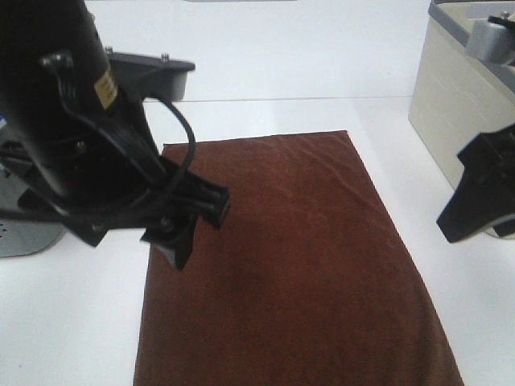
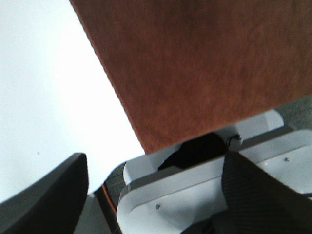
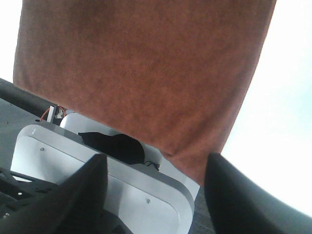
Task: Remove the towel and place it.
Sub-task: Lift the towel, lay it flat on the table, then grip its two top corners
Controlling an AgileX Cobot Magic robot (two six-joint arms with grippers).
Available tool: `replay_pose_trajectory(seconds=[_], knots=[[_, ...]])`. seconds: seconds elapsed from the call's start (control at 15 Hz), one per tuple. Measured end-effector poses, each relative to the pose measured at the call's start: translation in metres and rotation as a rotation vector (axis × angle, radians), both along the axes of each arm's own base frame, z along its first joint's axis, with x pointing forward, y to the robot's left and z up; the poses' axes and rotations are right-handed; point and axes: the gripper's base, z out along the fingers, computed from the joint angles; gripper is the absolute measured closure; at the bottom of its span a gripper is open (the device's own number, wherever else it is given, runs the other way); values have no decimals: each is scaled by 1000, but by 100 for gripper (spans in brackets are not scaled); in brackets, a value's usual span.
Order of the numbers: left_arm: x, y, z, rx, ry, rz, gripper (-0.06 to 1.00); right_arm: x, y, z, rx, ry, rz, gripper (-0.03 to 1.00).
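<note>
The dark brown towel (image 1: 298, 265) lies spread flat on the white table (image 1: 282, 64), reaching to the near edge of the exterior view. My left gripper (image 1: 193, 227) hangs over the towel's left edge, open and empty. In the left wrist view the towel (image 2: 204, 63) fills the upper part, and the gripper (image 2: 156, 197) has its dark fingers (image 2: 48, 200) wide apart with nothing between them. My right gripper (image 1: 475, 201) is off the towel's right side, open and empty. The right wrist view shows the towel (image 3: 141, 68) beyond the spread gripper (image 3: 153, 195).
A grey perforated basket (image 1: 20, 229) sits at the left edge behind my left arm. A beige box-like unit (image 1: 455, 104) stands at the back right. The white robot base (image 2: 195, 190) shows past the towel's end in both wrist views (image 3: 97, 165).
</note>
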Motion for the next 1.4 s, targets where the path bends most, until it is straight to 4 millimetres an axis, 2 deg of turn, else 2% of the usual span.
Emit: replay_pose_trajectory(seconds=[0.13, 0.47, 0.6, 0.8, 0.87, 0.93, 1.0, 1.13, 1.4], knots=[[21, 8, 11, -56, -72, 25, 22, 24, 8, 2, -2, 4, -1, 40], [78, 44, 21, -206, -281, 169, 22, 99, 31, 6, -6, -39, -4, 40], [99, 61, 18, -220, -326, 224, 22, 128, 39, 9, -9, -76, -3, 42], [136, 69, -3, -181, -310, 261, 22, 173, 52, 5, -9, -130, -4, 46], [152, 68, -9, -176, -309, 271, 22, 189, 56, -2, -27, -138, -3, 47], [175, 62, -24, -165, -293, 281, 22, 210, 61, -17, -49, -135, -8, 47], [189, 57, -32, -158, -285, 278, 22, 225, 64, -28, -66, -138, -7, 47], [215, 46, -46, -147, -260, 271, 22, 249, 68, -48, -115, -151, 2, 47], [256, 26, -76, -143, -213, 276, 22, 292, 73, -107, -203, -208, 2, 47]])
